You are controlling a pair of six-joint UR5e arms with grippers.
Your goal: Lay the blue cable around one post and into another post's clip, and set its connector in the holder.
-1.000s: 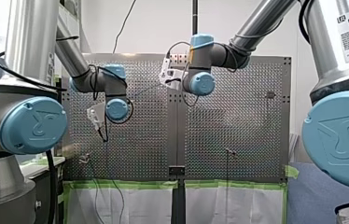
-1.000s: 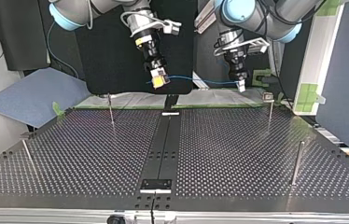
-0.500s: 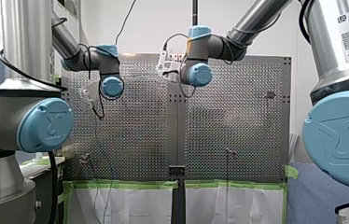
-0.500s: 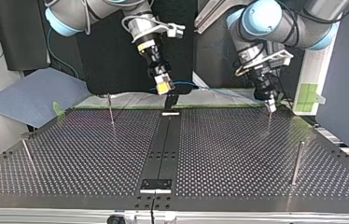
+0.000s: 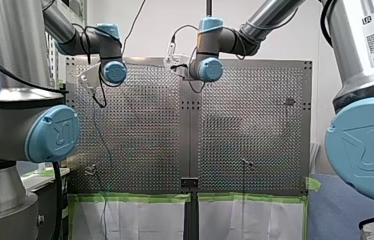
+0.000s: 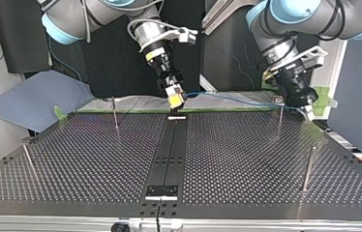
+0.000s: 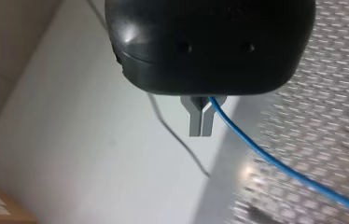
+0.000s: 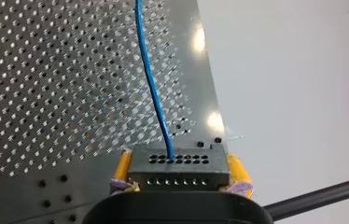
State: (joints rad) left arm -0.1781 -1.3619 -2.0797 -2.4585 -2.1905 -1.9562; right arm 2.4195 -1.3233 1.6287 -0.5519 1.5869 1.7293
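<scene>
Perforated table [image 6: 247, 159]: thin posts [image 6: 307, 169] standing on it, black centre strip [image 6: 172, 150] along middle.

My right gripper [image 6: 175, 95]: above far end of centre strip. Yellow pads [image 8: 236, 170] clamped on both sides of connector [image 8: 177, 167], a dark block with rows of holes.

My left gripper [image 6: 309, 112]: at top view's right, just beside clip-topped post [image 6: 280, 118]. Metal fingers [image 7: 200, 122] pressed together, blue cable [image 6: 237, 100] pinched at their root.

Blue cable: held clear of table, spans connector to my left gripper, passes near top of clip-topped post. Contact with clip cannot be told.
</scene>
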